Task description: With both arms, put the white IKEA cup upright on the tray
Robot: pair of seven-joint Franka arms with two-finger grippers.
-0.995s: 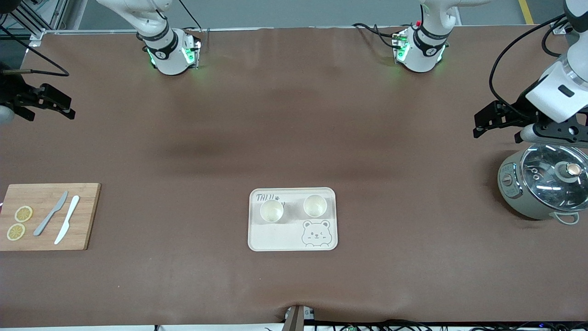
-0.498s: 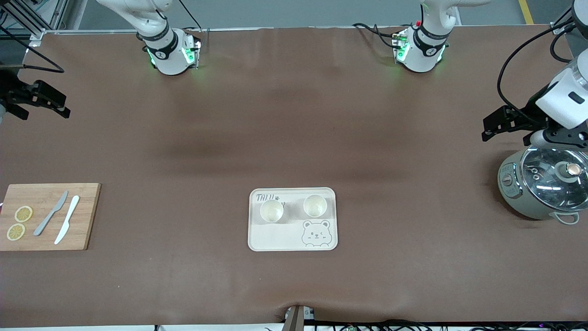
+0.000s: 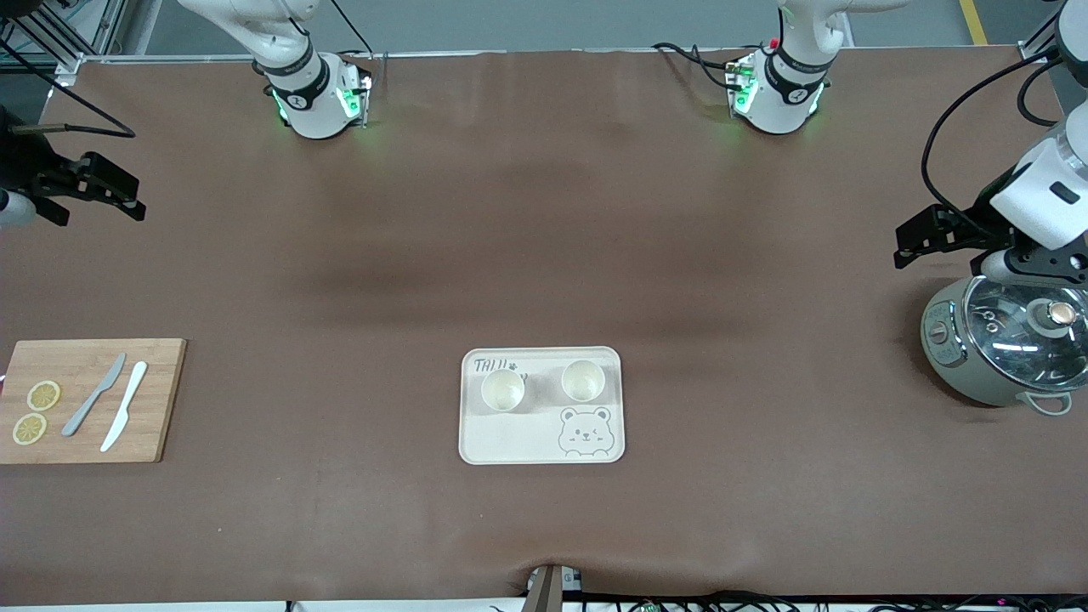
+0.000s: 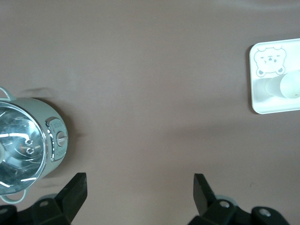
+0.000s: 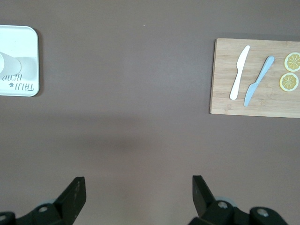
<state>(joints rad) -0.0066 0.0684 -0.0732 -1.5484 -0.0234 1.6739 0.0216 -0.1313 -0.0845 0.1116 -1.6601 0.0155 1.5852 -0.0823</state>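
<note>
On the cream rounded-corner bear-print tray at mid-table, two white cups stand upright side by side; both sit farther from the front camera than the bear drawing. Left gripper hangs spread beside the grey glass-lidded pot; right gripper hangs spread over bare table at its own end.

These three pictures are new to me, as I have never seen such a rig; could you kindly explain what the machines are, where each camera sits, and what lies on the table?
Two white robot arms stand at a brown table, each ending in a black two-fingered gripper. The wide picture comes from a high camera facing them. The other two come from cameras on the arms' wrists, looking down past the open jaws.

In the middle lies a cream tray with a bear drawing, and two white cups stand upright on it. Toward the right arm's end is a wooden cutting board with two knives and two lemon slices. Toward the left arm's end stands a grey pot with a glass lid.

The left gripper hangs beside that pot; the right gripper hangs over bare table at its own end. Neither holds anything.
</note>
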